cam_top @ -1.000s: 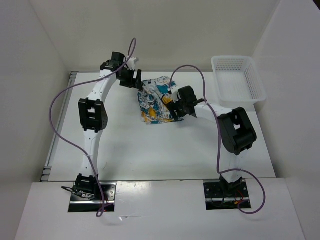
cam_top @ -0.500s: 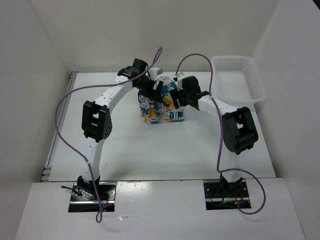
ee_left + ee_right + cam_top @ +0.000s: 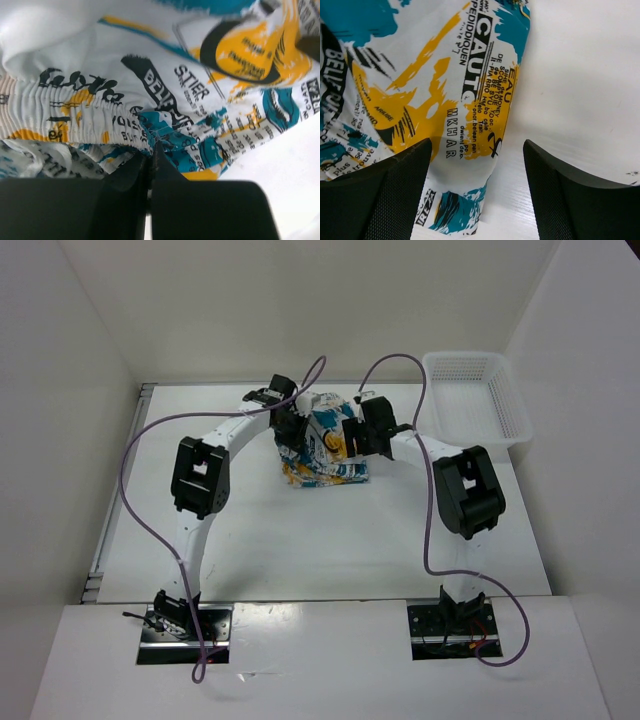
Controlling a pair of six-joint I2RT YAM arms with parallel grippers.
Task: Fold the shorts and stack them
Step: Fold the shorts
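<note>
Shorts (image 3: 322, 462) bunched, centre-far on worktop (image 3: 300, 540), long axis roughly far-to-near. Left gripper (image 3: 150, 161) clenched on fabric just under gathered elastic waistband (image 3: 75, 115). Right gripper (image 3: 476, 150) released, jaws wide, straddling printed edge of shorts. Both arms crowd shorts from either side. White basket (image 3: 475, 400) far right, well apart. Purple cables (image 3: 140, 470) arch over arms. Open room near side and left; walls (image 3: 300, 310) close behind.

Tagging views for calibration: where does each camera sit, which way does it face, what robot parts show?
Top external: above and behind the robot, looking down at table; both arms, shorts, basket.
Left wrist: looks along shut left gripper pinching shorts' waistband.
Right wrist: looks down past open right gripper at shorts, table.
Shared: all see shorts.
</note>
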